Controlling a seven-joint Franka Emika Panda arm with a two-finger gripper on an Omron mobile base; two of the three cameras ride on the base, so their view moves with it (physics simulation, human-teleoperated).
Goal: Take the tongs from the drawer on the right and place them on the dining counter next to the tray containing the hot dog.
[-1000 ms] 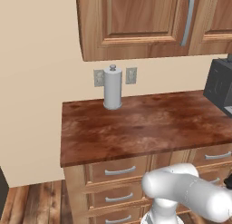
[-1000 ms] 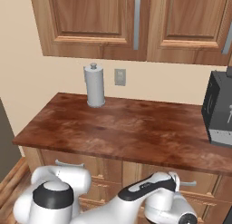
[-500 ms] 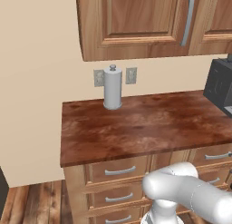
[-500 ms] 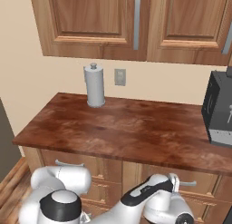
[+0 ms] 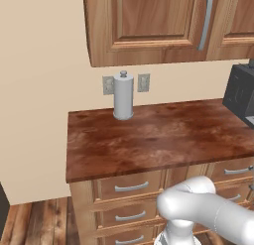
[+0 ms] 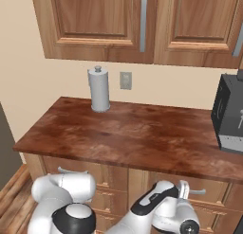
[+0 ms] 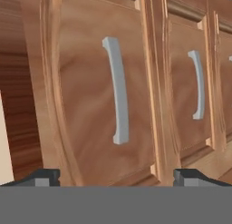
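while the claw (image 7: 116, 177) is standing wide open and holding nothing, it is facing a closed drawer front with a curved silver handle (image 7: 116, 89) just ahead of its tips. a second handle (image 7: 197, 84) is sitting on the next front beside that handle. the tongs are not visible, so presumably they are lying inside a shut drawer. being slim, stiff, slick metal, they would likely suit a pinch across both arms near the middle.
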